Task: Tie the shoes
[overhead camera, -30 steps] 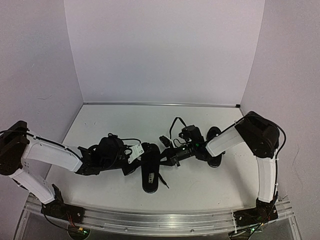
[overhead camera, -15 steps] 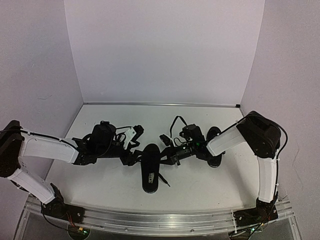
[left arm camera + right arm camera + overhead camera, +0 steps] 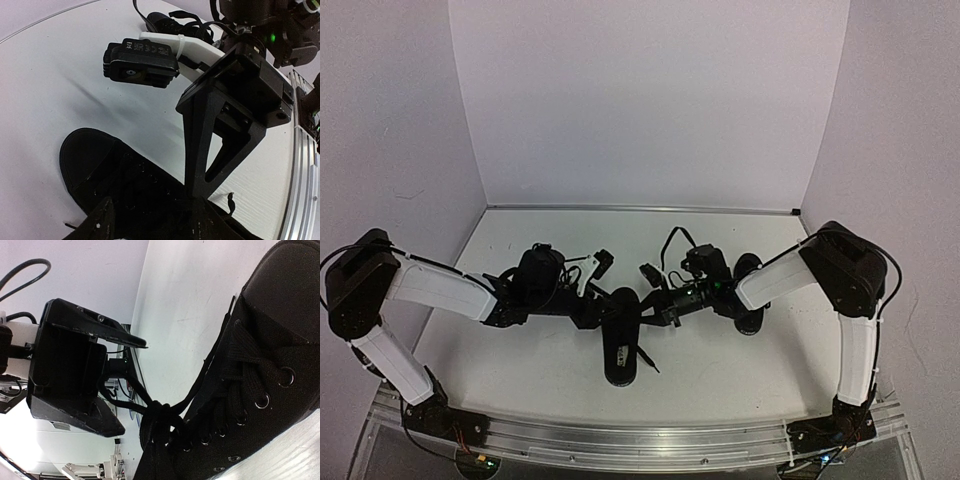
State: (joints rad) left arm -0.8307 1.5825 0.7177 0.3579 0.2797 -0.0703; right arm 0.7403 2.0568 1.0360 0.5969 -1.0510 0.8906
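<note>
One black shoe lies lengthwise at the table's middle, toe to the back. My left gripper hovers at its left side, jaws apart over the laced top, nothing between its fingers. My right gripper reaches in from the right and is shut on the black lace at a knot beside the eyelets. Its finger stands on the shoe's lacing. A loose lace end lies on the table. The second shoe sits further right, partly hidden by the right arm.
White walls enclose the table on the left, back and right. An aluminium rail with both arm bases runs along the near edge. The two wrist cameras stand close together above the shoe.
The left gripper drew back to the left half a second ago, then came back to the shoe's left side with its jaws apart. The right gripper has stayed shut at the lacing.
</note>
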